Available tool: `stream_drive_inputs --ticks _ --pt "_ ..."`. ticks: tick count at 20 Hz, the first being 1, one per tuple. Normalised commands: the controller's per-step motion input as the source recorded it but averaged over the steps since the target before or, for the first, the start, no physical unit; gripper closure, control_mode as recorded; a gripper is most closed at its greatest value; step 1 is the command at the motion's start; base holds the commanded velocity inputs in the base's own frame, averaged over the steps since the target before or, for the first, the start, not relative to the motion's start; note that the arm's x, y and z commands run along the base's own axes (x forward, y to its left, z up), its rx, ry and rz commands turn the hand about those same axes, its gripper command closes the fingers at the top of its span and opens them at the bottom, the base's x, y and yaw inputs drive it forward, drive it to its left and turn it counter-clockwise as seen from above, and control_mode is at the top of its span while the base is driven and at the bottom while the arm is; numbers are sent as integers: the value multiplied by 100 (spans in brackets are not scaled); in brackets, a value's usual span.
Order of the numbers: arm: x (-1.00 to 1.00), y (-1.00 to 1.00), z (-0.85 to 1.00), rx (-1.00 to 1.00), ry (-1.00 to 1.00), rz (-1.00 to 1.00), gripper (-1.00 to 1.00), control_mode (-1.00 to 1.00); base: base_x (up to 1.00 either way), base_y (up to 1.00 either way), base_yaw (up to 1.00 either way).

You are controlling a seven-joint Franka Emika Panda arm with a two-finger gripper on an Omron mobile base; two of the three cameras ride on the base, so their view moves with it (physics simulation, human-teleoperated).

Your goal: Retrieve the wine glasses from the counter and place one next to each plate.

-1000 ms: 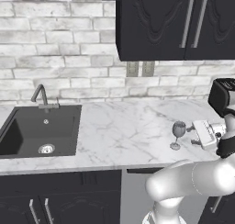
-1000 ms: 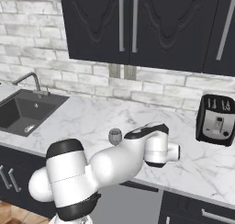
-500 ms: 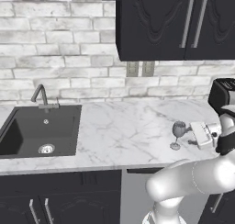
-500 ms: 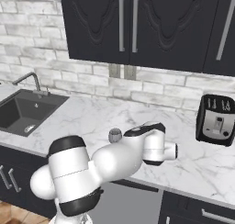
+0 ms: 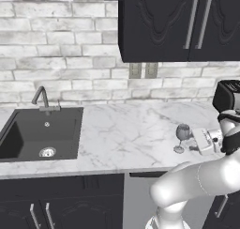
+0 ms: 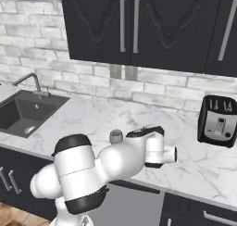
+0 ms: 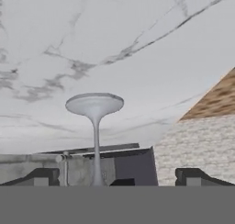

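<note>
A wine glass [image 5: 183,137] is seen standing upright on the marble counter [image 5: 126,129], right of centre in the left base view, near the front edge. The gripper [image 5: 200,141] is held level just to the right of it, jaws spread wide apart and clamped on nothing; whether the glass is touched cannot be told. A black toaster [image 5: 228,95] stands at the right edge, behind the arm. The sink [image 5: 37,134] and faucet [image 5: 42,96] lie well apart at the left.

In the right base view the glass [image 6: 115,136] is largely hidden behind the arm, only the bowl showing at centre; the toaster [image 6: 217,121] is shown in full at the right.

In the hand view the glass [image 7: 95,126] appears inverted, foot uppermost, between the two fingertips [image 7: 41,176].
</note>
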Motion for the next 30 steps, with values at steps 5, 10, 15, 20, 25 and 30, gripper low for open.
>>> stream_drive_inputs --ticks 5,10,15,20,25,30 --pt "8 0 -15 1 1 0 -100 -100 0 0 0" --pt "12 0 -1 4 0 0 -100 -100 0 0 0" --pt "0 0 0 4 0 0 -100 -100 0 0 0" --pt "0 6 0 0 2 0 -100 -100 0 0 0" --pt "0 7 -2 0 13 0 -100 -100 0 0 0" --pt "7 4 0 0 7 0 -100 -100 0 0 0"
